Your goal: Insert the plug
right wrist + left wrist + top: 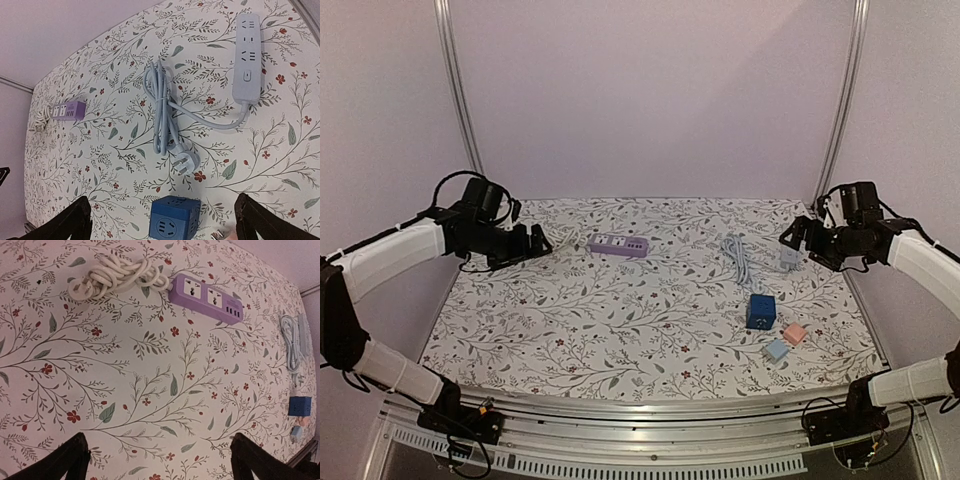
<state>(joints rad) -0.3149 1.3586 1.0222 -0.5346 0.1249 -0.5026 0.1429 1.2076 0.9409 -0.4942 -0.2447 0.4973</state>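
Observation:
A purple power strip (pixel 619 245) lies at the back middle of the floral table, its white coiled cord and plug (pixel 112 277) beside it; the strip also shows in the left wrist view (pixel 206 298). A pale blue power strip (pixel 247 57) with bundled cord ends in a three-pin plug (pixel 186 161) lying flat. A blue cube socket (pixel 760 311) stands near it, also in the right wrist view (pixel 175 219). My left gripper (pixel 157 460) hovers open and empty at the back left. My right gripper (pixel 162 220) hovers open and empty at the back right, near the pale blue power strip.
A small pink adapter (pixel 794 334) and a small light blue adapter (pixel 776 350) lie at the front right of the table. Metal frame posts (pixel 840 100) stand at the back corners. The table's front edge has a metal rail (pixel 650 405).

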